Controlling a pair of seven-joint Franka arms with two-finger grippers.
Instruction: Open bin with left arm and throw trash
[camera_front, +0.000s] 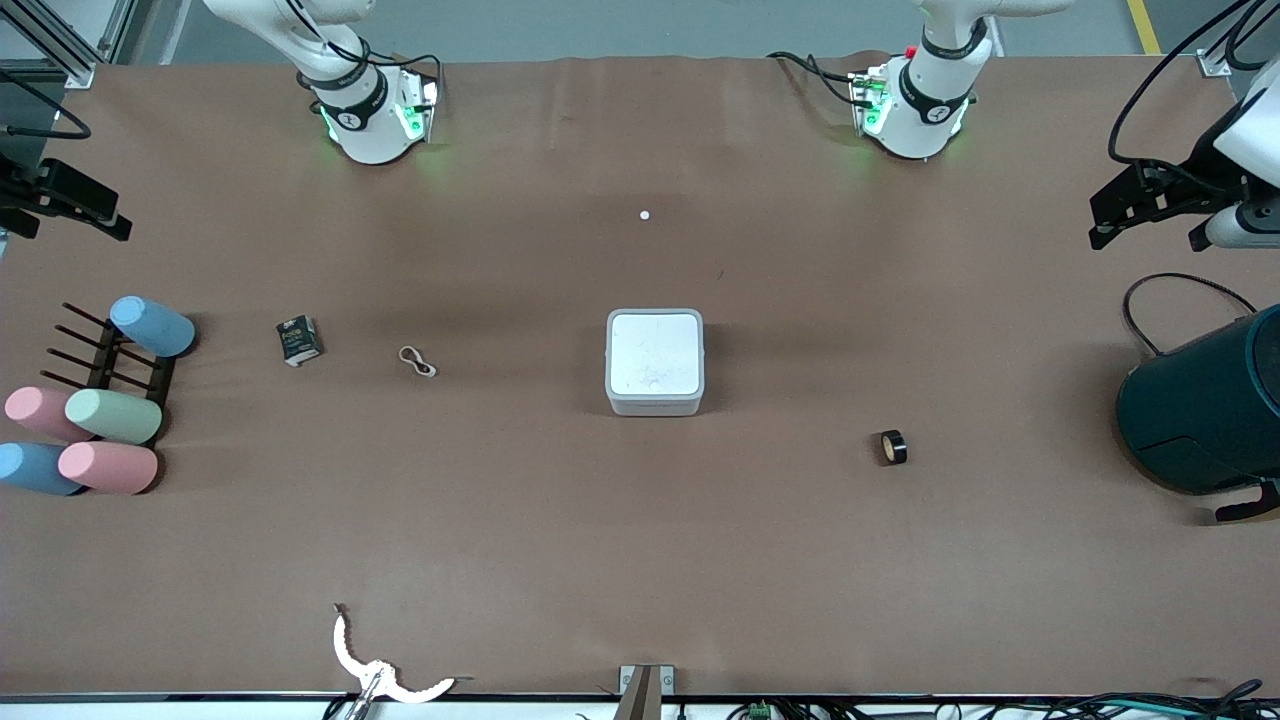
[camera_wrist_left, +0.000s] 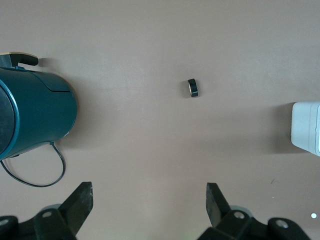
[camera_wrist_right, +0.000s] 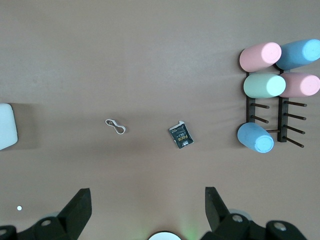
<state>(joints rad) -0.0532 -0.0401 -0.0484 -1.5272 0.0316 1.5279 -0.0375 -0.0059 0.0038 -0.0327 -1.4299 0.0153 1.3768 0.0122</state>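
The bin (camera_front: 655, 362) (camera_wrist_left: 306, 127) (camera_wrist_right: 7, 126), a small white square box, sits mid-table with its lid down. Toward the right arm's end lie the trash items: a black packet (camera_front: 298, 339) (camera_wrist_right: 181, 136) and a beige rubber band (camera_front: 417, 361) (camera_wrist_right: 115, 126). A black tape roll (camera_front: 893, 447) (camera_wrist_left: 193, 87) stands nearer the front camera, toward the left arm's end. My left gripper (camera_wrist_left: 149, 192) (camera_front: 1148, 218) hangs open and empty high over the left arm's end. The right gripper (camera_wrist_right: 147, 196) (camera_front: 68, 205) is open and empty high over the right arm's end.
A large dark teal container (camera_front: 1200, 400) (camera_wrist_left: 35, 117) with a cable lies at the left arm's end. A rack of pastel cups (camera_front: 100, 400) (camera_wrist_right: 275, 100) stands at the right arm's end. A white branching hook (camera_front: 380, 675) lies at the front edge, a tiny white dot (camera_front: 645, 215) near the bases.
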